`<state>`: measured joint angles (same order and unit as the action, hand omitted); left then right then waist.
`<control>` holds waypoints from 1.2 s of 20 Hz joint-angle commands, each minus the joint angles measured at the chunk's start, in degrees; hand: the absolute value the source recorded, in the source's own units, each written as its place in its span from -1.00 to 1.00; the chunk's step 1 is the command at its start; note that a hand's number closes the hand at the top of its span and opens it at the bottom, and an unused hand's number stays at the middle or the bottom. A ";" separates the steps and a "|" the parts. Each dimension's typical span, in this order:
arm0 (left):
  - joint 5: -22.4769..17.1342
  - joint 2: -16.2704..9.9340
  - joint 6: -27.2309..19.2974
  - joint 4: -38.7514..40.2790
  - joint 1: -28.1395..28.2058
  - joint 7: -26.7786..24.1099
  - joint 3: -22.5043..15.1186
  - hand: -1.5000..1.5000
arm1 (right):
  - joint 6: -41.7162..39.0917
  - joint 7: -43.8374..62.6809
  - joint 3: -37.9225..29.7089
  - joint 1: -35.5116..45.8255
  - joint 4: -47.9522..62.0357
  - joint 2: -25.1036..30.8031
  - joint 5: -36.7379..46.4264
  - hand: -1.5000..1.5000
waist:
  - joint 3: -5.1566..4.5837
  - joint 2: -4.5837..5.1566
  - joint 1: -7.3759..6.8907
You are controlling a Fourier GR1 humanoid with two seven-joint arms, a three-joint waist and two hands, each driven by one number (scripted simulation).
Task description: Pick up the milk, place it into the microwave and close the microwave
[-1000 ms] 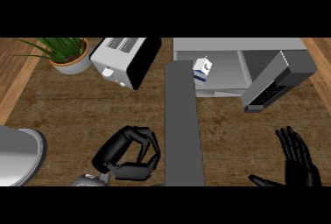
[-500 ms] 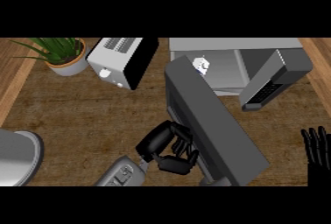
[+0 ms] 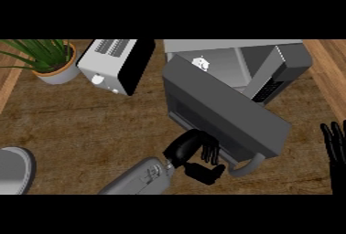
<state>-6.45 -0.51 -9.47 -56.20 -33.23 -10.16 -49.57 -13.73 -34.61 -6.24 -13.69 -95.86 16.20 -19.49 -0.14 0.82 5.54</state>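
The milk carton (image 3: 200, 62) stands inside the grey microwave (image 3: 283, 59) at the back right; only its top shows above the door. The microwave door (image 3: 223, 114) hangs partway shut, slanting from the cavity's left side down to the right. My left hand (image 3: 191, 147) is half-curled, with its fingers (image 3: 210, 149) laid against the door's outer face near the lower edge and the thumb below. The door's curved handle (image 3: 247, 167) is just right of that hand. My right hand (image 3: 335, 145) rests open at the right edge, fingers up, away from the microwave.
A white toaster (image 3: 115, 64) stands left of the microwave. A potted plant (image 3: 51, 59) sits in the back left corner. A grey round object (image 3: 12, 169) shows at the left edge. Wooden counter (image 3: 81, 123) spreads across the left and middle.
The door has swung from edge-on to partway shut. My left hand moved right and forward with it. The right hand drew off to the right edge.
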 commanded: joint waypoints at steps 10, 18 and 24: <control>-18.57 0.50 -7.31 0.58 -11.31 -6.70 -0.16 1.00 | -6.03 5.52 3.50 4.54 -7.56 3.61 -3.93 -1.00 | -0.24 1.79 7.90; -23.67 0.51 -10.63 4.52 -18.70 -7.78 0.88 1.00 | -6.21 8.64 2.89 7.20 -10.93 5.60 -5.96 -1.00 | -0.14 2.58 12.37; -27.14 0.51 -11.42 8.20 -23.10 -7.88 1.71 1.00 | -8.08 11.07 2.64 7.94 -12.29 7.86 -8.42 -1.00 | -0.01 3.42 14.76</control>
<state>-31.48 -0.13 -20.33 -49.95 -53.56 -17.57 -48.43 -20.99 -24.85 -3.86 -6.21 -107.30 23.05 -27.08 -0.20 3.65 18.73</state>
